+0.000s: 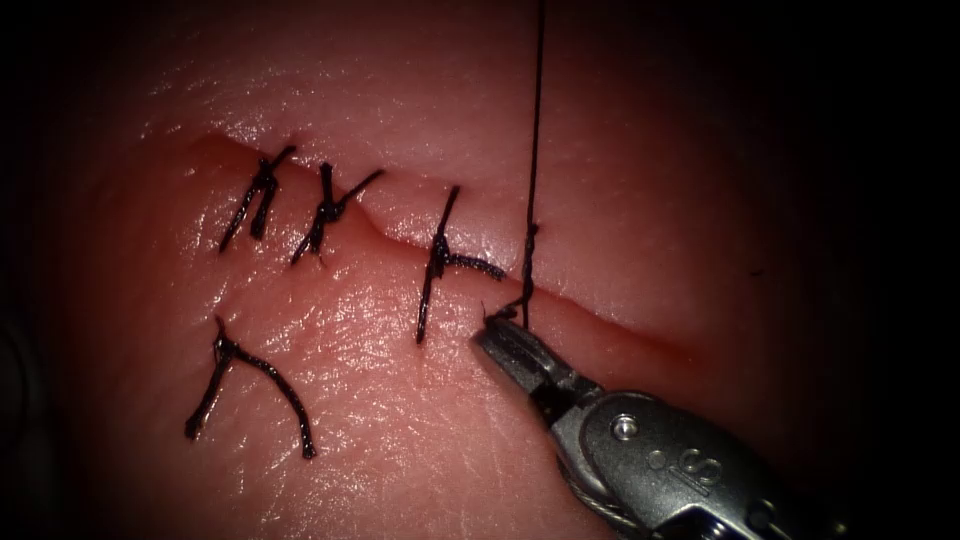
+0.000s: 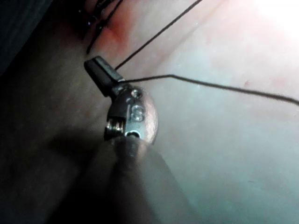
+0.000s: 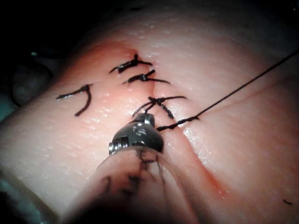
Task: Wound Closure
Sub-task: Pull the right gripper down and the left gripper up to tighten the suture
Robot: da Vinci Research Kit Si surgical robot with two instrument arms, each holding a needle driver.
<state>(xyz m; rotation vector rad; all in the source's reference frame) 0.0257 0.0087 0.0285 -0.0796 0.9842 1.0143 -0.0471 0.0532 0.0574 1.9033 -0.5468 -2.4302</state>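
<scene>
At the near lower right of the endoscope view, the right tool (image 1: 497,335) reaches up and leftward over the tissue (image 1: 620,180), its jaws closed together on the short end of the thread (image 1: 534,150) right at the cut (image 1: 610,322). The pinch sits on the near lip of the cut, just right of the third finished stitch (image 1: 438,262). From the jaw tips the thread rises a little way to a small knot lying on the cut, then runs taut and straight up to the far edge of the view. The right wrist view shows the same tool (image 3: 150,116) nosed in beside the knots, with the thread (image 3: 233,93) stretching away from it over the far side of the tissue. Farther left along the cut sit two more tied stitches (image 1: 300,205), and a loose cut end of thread (image 1: 245,385) lies on the near tissue, left of the tool. I cannot make out the needle anywhere.
</scene>
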